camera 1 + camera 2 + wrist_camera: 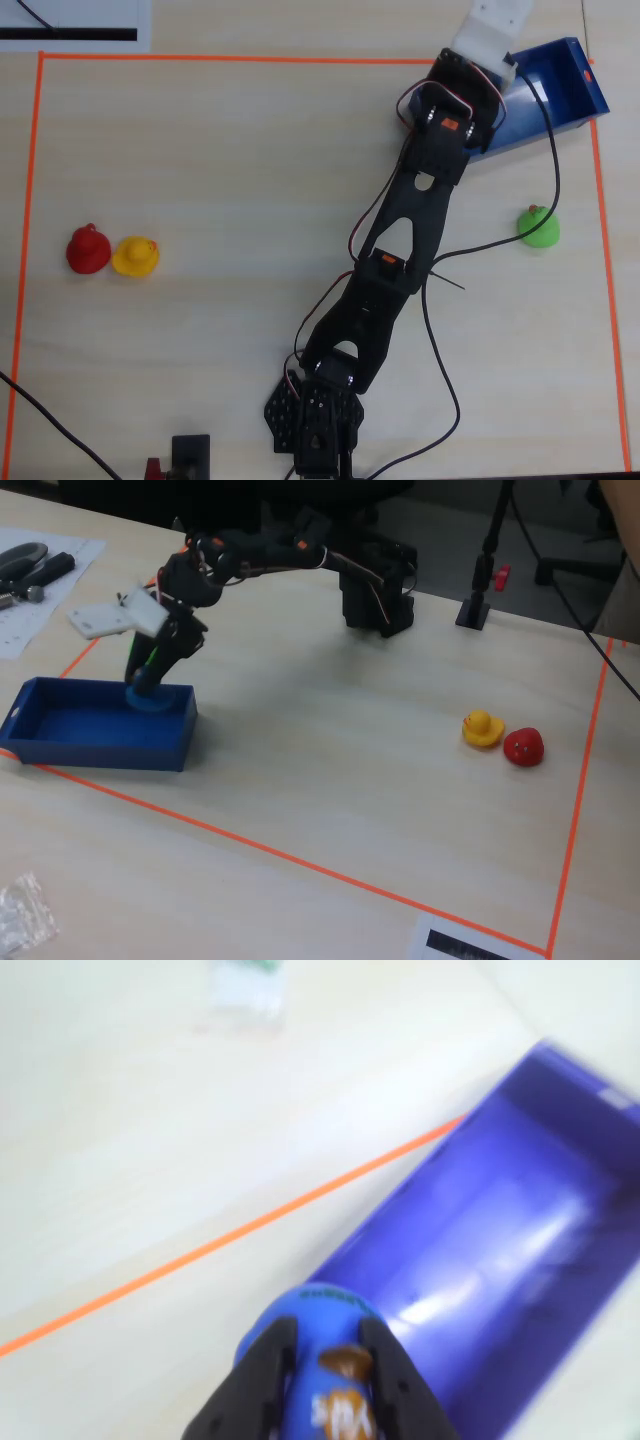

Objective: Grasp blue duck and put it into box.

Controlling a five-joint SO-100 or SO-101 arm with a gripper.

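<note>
My gripper [328,1332] is shut on the blue duck [318,1305], one black finger on each side of it. In the fixed view the gripper [150,683] holds the duck [152,700] low over the right end of the dark-blue box [100,748], just inside its rim. In the wrist view the box [520,1220] lies right ahead, its shiny floor showing. In the overhead view the box [565,85] is at the top right, and the white wrist mount hides the gripper and the duck.
A green duck [538,227] sits below the box in the overhead view. A red duck [88,249] and a yellow duck [135,256] sit together at the far left. Orange tape [250,1228] borders the work area. A clear plastic bag [20,910] lies outside it.
</note>
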